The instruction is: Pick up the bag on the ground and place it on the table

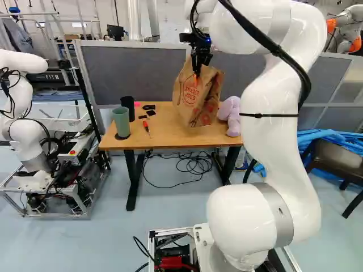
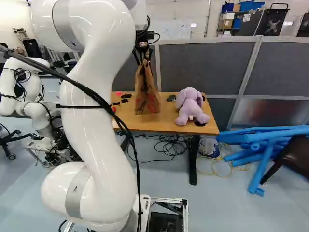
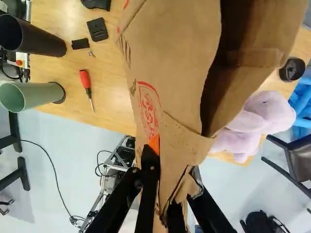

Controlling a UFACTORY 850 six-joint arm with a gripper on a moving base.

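We see the creased, red-printed brown bag (image 1: pixel 193 105) clamped in our gripper (image 1: pixel 197 72) over the table (image 1: pixel 161 127), upper middle of the left base view. Right of it sits a lilac plush toy (image 1: pixel 230 115); left, a green cup (image 1: pixel 121 122).

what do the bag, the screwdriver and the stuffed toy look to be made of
Paper bag: matte brown kraft paper, creased and crisply folded.
Screwdriver: glossy red handle, probably plastic; thin grey shaft, likely steel.
Stuffed toy: soft lilac fabric, perhaps plush, rounded and padded.
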